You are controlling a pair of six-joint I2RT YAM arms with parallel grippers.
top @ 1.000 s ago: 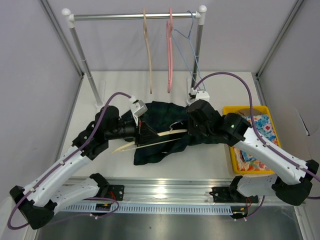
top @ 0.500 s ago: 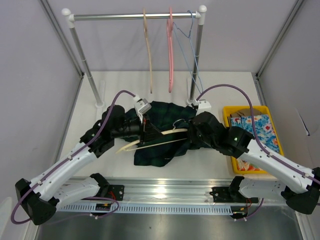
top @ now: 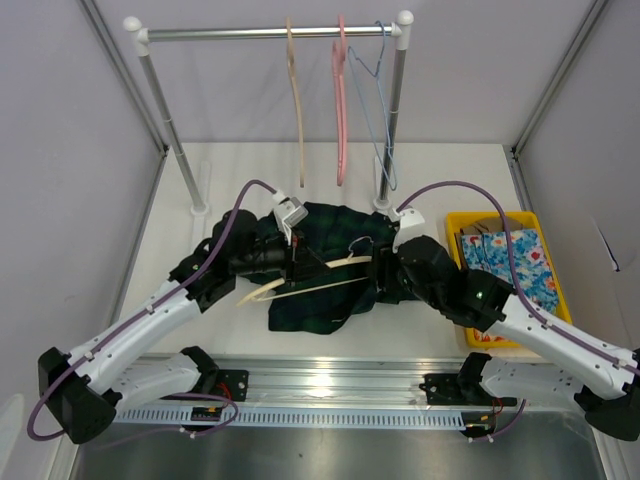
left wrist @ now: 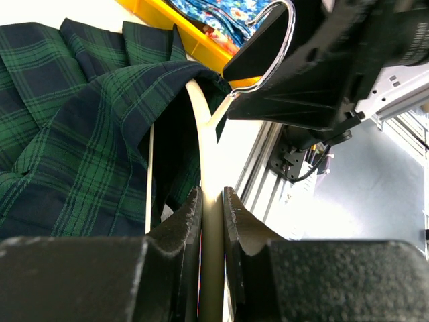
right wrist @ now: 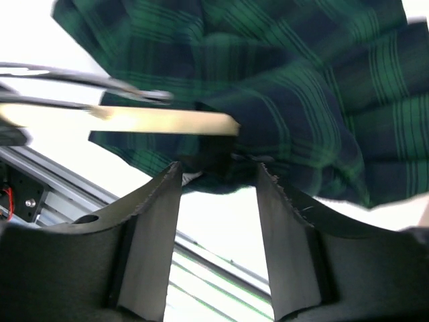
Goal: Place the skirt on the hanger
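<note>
The plaid skirt [top: 325,300] lies bunched on the table between the two arms; it also fills the left wrist view [left wrist: 74,141] and the right wrist view [right wrist: 308,87]. The cream hanger [top: 330,268] lies across it, one end tucked under the cloth and its metal hook [top: 358,244] up. My left gripper [top: 297,268] is shut on the hanger's arm [left wrist: 201,134]. My right gripper [top: 385,285] is open at the skirt's right edge, jaws just short of the cloth's hem [right wrist: 221,176], with the hanger's tip [right wrist: 167,121] beyond.
A yellow tray [top: 470,325] with floral cloth [top: 520,255] stands at the right. A clothes rail [top: 270,33] at the back carries a tan hanger [top: 296,100], a pink hanger [top: 341,100] and a wire hanger [top: 378,90]. The aluminium rail [top: 330,385] runs along the near edge.
My left gripper has carried the hanger slightly right and away. My right arm has lowered, its gripper now at the skirt's right edge.
</note>
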